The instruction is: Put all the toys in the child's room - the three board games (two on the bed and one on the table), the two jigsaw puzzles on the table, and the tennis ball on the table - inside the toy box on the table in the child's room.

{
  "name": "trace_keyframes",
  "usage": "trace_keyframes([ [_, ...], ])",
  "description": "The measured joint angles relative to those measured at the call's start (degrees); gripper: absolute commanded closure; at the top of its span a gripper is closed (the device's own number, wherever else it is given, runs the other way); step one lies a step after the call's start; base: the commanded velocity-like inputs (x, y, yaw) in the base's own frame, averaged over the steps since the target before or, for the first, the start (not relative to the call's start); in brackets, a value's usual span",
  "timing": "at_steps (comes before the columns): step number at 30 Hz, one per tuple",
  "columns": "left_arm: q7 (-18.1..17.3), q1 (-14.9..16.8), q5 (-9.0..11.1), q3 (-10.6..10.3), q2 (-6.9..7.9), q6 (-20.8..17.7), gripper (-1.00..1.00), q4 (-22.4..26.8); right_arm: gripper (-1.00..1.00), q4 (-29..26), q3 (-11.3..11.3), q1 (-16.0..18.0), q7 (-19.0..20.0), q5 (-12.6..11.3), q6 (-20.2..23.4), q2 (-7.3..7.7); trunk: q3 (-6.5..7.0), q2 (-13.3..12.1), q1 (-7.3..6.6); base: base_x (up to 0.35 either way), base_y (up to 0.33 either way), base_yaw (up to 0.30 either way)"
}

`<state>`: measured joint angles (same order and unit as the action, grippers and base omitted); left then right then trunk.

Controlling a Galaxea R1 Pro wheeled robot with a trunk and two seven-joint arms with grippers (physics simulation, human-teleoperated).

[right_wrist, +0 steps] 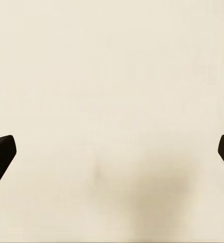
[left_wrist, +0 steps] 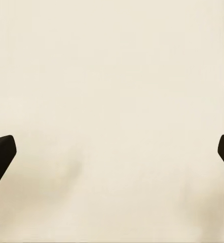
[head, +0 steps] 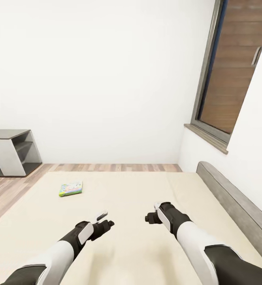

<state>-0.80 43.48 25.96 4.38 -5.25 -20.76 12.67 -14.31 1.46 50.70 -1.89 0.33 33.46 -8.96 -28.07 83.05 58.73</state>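
Lying flat on the cream bed (head: 146,245), 1 small board game (head: 70,189) sits ahead of the left tool (head: 105,221) and well apart from it, farther still from the right tool (head: 151,217). Both tools hover above bare mattress, fingers (left_wrist: 1,157) spread wide, gripping nothing. Box lettering is too small to read.
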Motion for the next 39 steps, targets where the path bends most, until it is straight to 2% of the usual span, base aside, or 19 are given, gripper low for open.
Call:
trace_keyframes([
  [34,0.03,-0.01,0.0,0.0,-0.03,0.0,-1.0,0.0,-1.0,0.0,0.15,0.0,0.02,0.0,-0.57,0.11,0.0,0.0,0.0,0.0,-0.273,0.0],
  [39,0.01,0.0,-0.01,0.0,-0.01,0.0,-1.0,0.0,-1.0,-0.05,0.07,0.03,0.11,0.01,-0.57,0.48,0.0,0.0,0.0,0.0,-0.226,0.0],
])
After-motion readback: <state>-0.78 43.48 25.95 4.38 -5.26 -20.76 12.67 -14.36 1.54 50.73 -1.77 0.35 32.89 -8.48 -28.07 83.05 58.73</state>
